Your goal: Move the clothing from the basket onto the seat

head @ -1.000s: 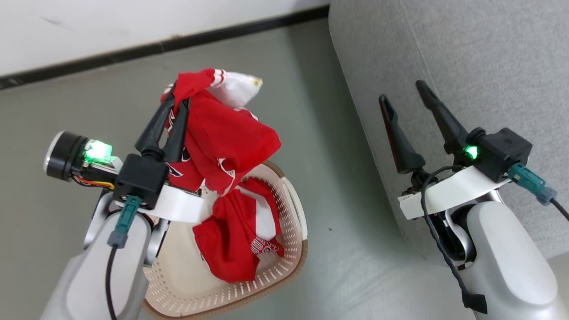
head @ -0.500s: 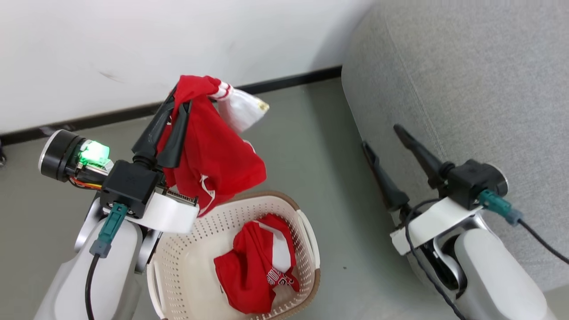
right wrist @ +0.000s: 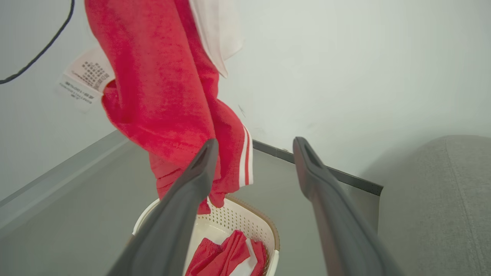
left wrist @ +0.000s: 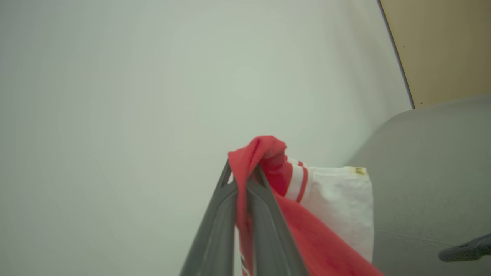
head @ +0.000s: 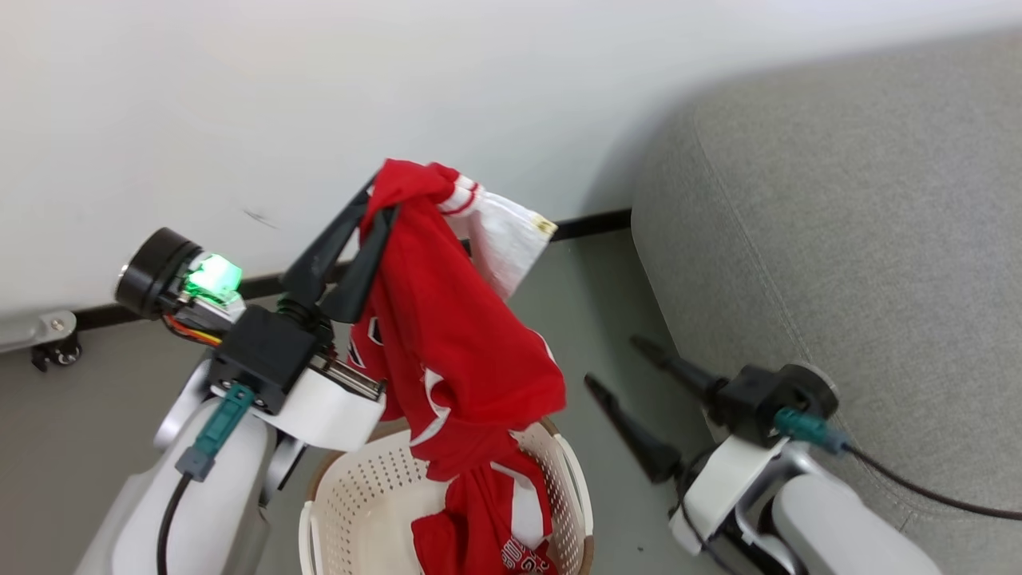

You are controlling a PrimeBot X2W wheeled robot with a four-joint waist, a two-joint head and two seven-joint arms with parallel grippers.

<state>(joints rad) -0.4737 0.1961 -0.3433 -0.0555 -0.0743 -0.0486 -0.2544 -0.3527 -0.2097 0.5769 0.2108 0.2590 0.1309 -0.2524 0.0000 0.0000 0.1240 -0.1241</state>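
My left gripper (head: 375, 196) is shut on the top of a red garment (head: 455, 335) with a white panel, held high in front of the wall. The garment hangs down above the cream basket (head: 359, 495) on the floor. A second red garment (head: 487, 531) lies inside the basket. The grey seat (head: 838, 239) stands to the right. Beside the seat's edge my right gripper (head: 615, 361) is open and holds nothing. The left wrist view shows the left gripper (left wrist: 241, 170) pinching the red cloth (left wrist: 326, 199). In the right wrist view the right gripper (right wrist: 256, 142) faces the hanging garment (right wrist: 165, 96) and the basket (right wrist: 238, 218).
A white wall with a dark baseboard (head: 591, 225) runs behind the basket. Grey floor (head: 591, 319) lies between basket and seat. A white care tag (right wrist: 84, 78) hangs from the lifted garment. A small metal bracket (head: 48, 339) sits at the wall's foot on the left.
The head camera has tilted upward, so more wall shows. My left gripper has lifted the red garment higher, above the baseboard line. The right gripper sits lower in the picture, still open.
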